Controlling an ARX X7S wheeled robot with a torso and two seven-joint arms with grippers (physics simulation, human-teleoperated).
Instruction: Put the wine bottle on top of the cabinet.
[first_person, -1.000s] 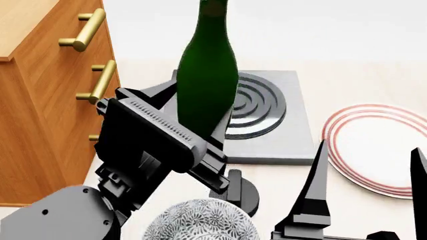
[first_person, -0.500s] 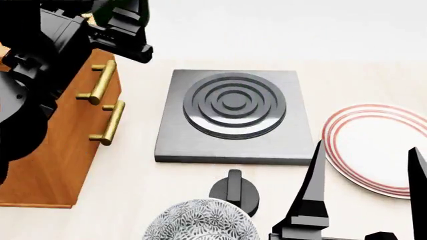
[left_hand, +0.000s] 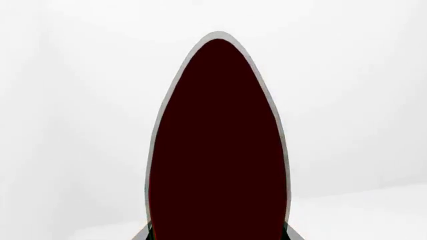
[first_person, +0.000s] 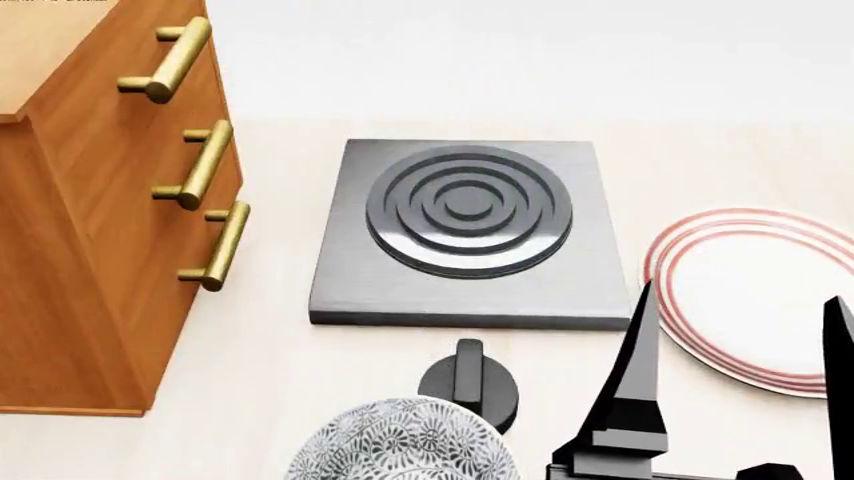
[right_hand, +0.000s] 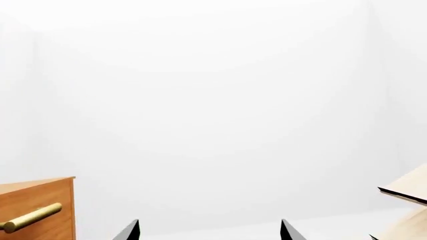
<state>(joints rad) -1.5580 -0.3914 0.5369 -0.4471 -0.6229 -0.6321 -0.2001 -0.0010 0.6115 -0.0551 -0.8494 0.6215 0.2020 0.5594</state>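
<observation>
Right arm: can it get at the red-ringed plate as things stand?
Probably yes. In the head view the right tool is open at the near edge of the plate, with nothing between them. How high it hangs above the plate is unclear.

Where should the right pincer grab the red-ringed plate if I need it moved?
I'd pinch the plate at its near-left rim, coming down from above with the open right pincer. It lies flat on the table, so only the rim offers a hold, and that edge sits nearest.
</observation>
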